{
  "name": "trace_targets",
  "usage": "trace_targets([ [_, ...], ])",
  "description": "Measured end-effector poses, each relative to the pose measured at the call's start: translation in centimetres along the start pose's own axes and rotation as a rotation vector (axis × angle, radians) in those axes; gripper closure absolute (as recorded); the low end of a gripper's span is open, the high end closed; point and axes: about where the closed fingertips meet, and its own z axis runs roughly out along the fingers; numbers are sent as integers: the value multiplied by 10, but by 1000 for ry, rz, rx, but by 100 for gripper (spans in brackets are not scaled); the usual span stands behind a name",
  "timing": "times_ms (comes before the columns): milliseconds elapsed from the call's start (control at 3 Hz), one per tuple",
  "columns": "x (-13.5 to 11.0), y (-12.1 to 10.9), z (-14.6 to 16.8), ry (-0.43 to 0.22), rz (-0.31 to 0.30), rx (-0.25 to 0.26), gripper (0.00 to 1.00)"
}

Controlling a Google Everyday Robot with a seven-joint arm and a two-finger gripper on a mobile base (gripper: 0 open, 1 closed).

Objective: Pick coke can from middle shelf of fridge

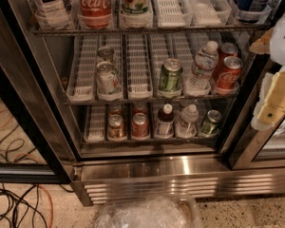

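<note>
The fridge [147,172] stands open in the camera view, and I look down into it. On the middle shelf [137,75], a coke can [228,73] stands at the front of the rightmost lane, with a second red can [227,50] right behind it. Left of them stand a clear water bottle [202,68], a green can [171,75] and a pale silver can [107,78]. My gripper [274,99], beige and white, hangs at the right edge of the view. It is right of the coke can, outside the shelf and apart from it.
A red Coca-Cola can [92,3] and other cans stand on the top shelf. The bottom shelf holds several cans and bottles [140,125]. The black door frame [26,108] runs down the left. Cables [14,205] lie on the floor at left, and a clear plastic bin [149,213] sits below.
</note>
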Motion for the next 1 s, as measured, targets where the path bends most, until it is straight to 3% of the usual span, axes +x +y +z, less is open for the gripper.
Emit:
trace_targets([
  [333, 0, 0, 0, 0, 0, 0, 0],
  [667, -1, 2, -1, -49, 24, 32, 0],
  [1000, -6, 11, 3, -156, 91, 78, 0],
])
